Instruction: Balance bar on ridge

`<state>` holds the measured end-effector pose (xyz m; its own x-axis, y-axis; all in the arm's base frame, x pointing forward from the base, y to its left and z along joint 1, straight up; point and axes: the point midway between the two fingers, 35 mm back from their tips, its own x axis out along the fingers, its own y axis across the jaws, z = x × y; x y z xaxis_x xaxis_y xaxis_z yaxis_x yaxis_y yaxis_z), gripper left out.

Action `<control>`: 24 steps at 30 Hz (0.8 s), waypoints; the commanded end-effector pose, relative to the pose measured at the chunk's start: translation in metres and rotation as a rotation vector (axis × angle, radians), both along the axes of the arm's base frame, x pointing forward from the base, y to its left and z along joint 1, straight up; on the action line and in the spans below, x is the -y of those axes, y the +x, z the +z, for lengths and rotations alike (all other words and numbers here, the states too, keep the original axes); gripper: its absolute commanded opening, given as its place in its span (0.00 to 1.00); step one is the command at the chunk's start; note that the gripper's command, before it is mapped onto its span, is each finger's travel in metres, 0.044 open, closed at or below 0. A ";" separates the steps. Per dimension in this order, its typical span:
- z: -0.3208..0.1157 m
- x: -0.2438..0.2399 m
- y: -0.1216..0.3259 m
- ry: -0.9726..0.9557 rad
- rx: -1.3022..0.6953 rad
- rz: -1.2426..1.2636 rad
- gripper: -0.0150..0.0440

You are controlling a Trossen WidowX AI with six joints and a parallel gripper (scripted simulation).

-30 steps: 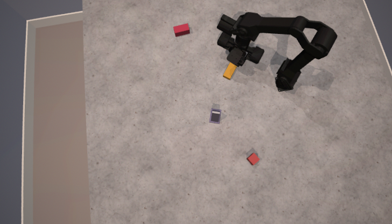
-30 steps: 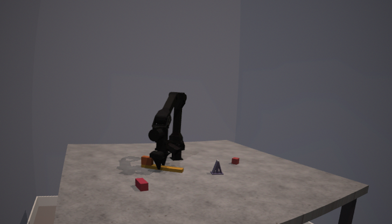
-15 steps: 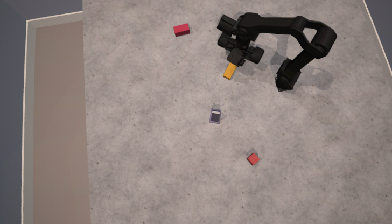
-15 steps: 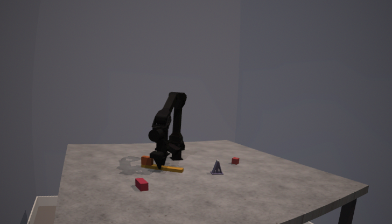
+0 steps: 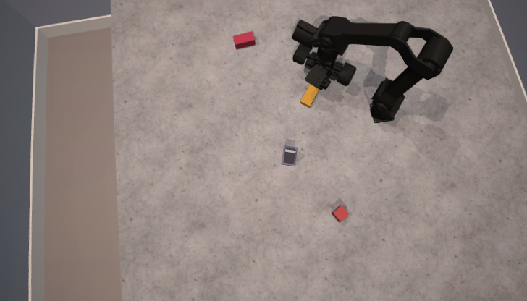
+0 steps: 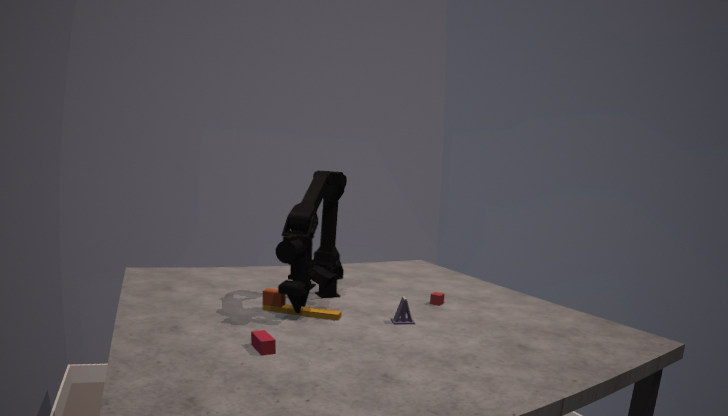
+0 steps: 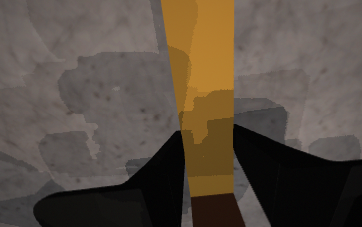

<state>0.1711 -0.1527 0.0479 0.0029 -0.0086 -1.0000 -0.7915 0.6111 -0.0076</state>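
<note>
The long yellow bar (image 5: 309, 95) (image 6: 322, 313) (image 7: 211, 60) lies on the table, with an orange-red block (image 6: 273, 297) (image 7: 216, 211) at one end. My gripper (image 6: 298, 311) (image 7: 205, 133) points down and is shut on the bar, one finger on each side, nearer the block end than the plain end. In the top view the arm hides the fingertips and the block end. The small purple-grey ridge (image 5: 290, 150) (image 6: 402, 322) stands apart from the bar, beyond its plain end, with nothing on it.
A crimson block (image 5: 244, 40) (image 6: 262, 342) lies on the table (image 5: 186, 204) (image 6: 483, 352), to the left of the arm in the top view. A small red cube (image 5: 340, 213) (image 6: 436, 298) lies beyond the ridge, on the side away from the bar.
</note>
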 end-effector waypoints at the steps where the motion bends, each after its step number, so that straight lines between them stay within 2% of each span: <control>1: 0.012 0.004 0.004 -0.011 0.013 0.001 0.25; 24: 0.069 0.005 0.007 -0.009 0.014 0.004 0.25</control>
<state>0.1752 -0.1564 0.1033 -0.0032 -0.0030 -1.0000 -0.7916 0.6111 0.0007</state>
